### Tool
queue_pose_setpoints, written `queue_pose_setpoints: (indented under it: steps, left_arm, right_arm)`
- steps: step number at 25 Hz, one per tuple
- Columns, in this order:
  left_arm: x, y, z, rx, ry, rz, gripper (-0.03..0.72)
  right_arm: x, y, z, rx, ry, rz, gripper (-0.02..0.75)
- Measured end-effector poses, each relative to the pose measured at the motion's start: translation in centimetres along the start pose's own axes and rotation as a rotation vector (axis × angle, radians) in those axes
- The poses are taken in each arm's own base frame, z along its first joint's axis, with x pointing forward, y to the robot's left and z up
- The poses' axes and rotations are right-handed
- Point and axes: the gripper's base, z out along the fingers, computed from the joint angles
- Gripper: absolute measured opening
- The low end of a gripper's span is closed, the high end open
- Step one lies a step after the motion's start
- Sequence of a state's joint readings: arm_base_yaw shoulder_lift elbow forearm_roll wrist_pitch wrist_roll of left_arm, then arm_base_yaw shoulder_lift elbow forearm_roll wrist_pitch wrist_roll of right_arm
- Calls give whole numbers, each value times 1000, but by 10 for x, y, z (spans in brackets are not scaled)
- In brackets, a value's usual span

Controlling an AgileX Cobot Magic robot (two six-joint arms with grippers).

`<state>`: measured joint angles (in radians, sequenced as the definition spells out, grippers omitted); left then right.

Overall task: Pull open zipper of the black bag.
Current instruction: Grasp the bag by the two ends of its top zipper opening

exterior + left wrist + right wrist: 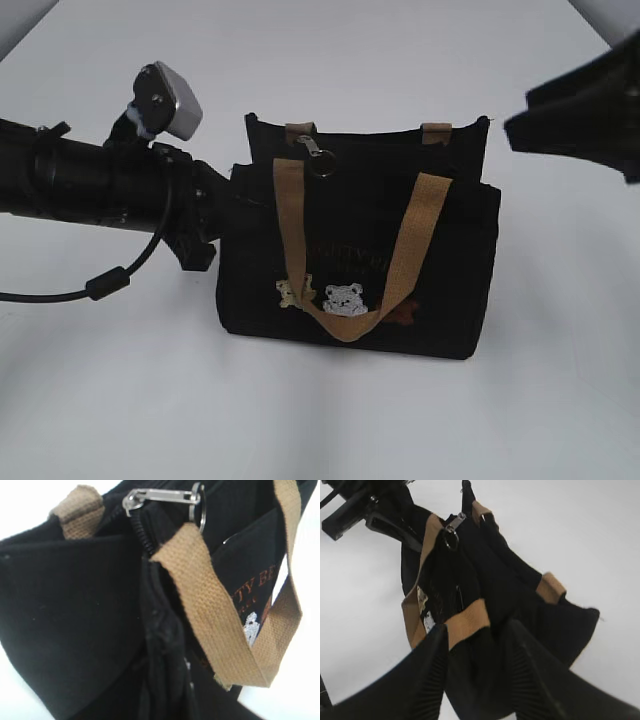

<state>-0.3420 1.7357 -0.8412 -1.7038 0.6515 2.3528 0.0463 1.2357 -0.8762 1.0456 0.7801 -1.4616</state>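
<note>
**Left arm pinches the bag's end while the slider sits near that same end**

The left arm reaches in from the left edge of the exterior view, and the left gripper [222, 200] presses into the left end of the black bag [440, 270]. Its jaws are drawn nearly together on a fold of the black fabric; the left wrist view shows that cloth bunched and creased right in front of the camera, though the fingertips themselves are hidden.

The bag stands upright on the white table [320, 420], about the middle of the scene. A tan strap [415, 245] loops down over its front face, past an embroidered bear [343, 299] and faint lettering.

Along the top, the zipper [142, 535] runs toward the right. Its metal slider [160, 496] lies near the left end, with the round silver ring [322, 165] hanging just beside the strap.

On the right, the right gripper [475, 675] hovers above the bag's right end with its fingers parted, holding nothing; whether they touch the fabric cannot be told.
</note>
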Motion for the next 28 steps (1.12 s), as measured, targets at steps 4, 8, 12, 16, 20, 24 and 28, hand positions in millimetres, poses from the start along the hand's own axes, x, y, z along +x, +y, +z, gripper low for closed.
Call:
queue_pose_setpoints:
  steps: [4, 8, 12, 16, 20, 24, 28]
  left_arm:
    - [0, 0, 0, 0, 0, 0, 65]
    - [0, 0, 0, 0, 0, 0, 65]
    - [0, 0, 0, 0, 0, 1, 65]
    - [0, 0, 0, 0, 0, 1, 65]
    - [0, 0, 0, 1, 0, 1, 65]
    - [0, 0, 0, 1, 0, 1, 65]
    - [0, 0, 0, 1, 0, 3, 65]
  right_arm:
    - [-20, -16, 49, -100, 50, -52, 309]
    - [-37, -6, 90, -174, 111, -177, 309]
    - [-42, 2, 120, -215, 147, -233, 309]
    - [-41, 9, 140, -242, 178, -276, 309]
    - [-38, 8, 147, -238, 189, -273, 309]
    - [-39, 8, 147, -237, 189, -276, 309]
    - [-40, 19, 151, -257, 198, -314, 294]
